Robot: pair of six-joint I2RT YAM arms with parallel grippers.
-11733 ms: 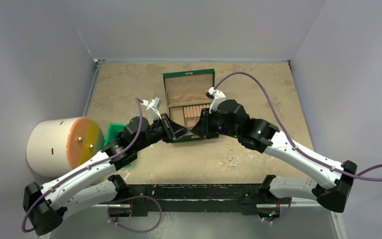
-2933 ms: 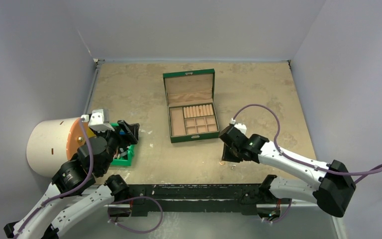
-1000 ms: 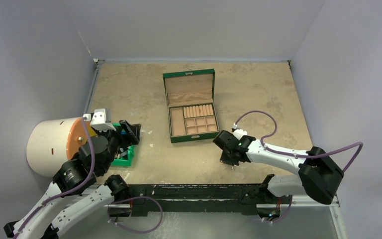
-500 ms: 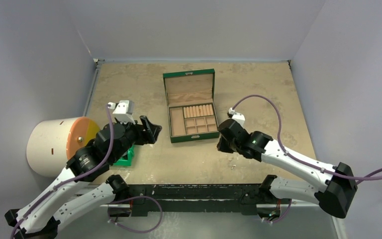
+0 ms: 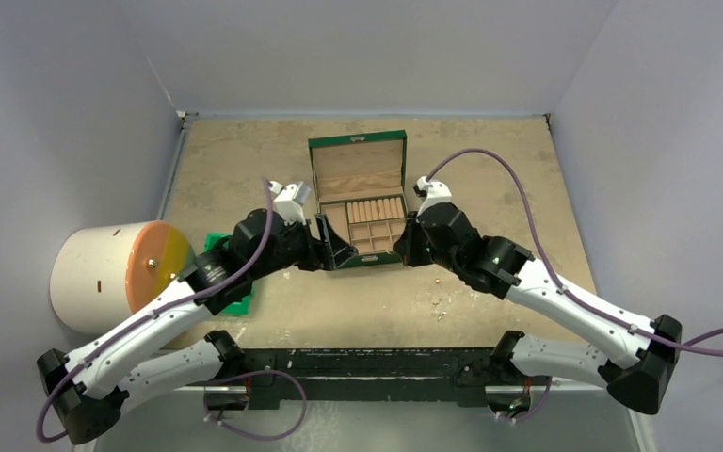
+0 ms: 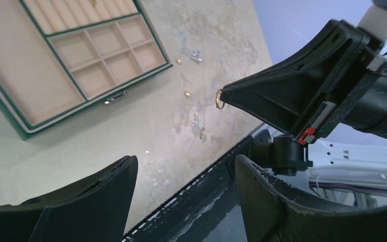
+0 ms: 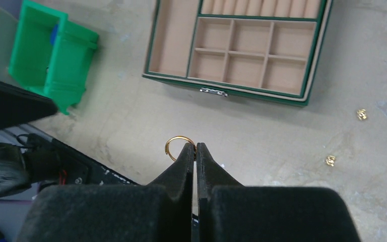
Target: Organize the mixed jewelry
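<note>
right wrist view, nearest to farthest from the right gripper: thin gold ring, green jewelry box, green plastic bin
1. thin gold ring, pinched in the right gripper
2. green jewelry box, just ahead
3. green plastic bin, far left

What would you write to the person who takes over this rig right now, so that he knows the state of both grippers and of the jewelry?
Right gripper: shut on a gold ring, held above the table near the green box.
Left gripper: open, empty.
Box: lid open; a small gold piece sits in the ring rolls, the other compartments in view hold nothing.
Done: one ring picked up, one gold piece already placed.
Left: place this ring, then collect the loose pieces lying in front and to the right of the box.
</note>
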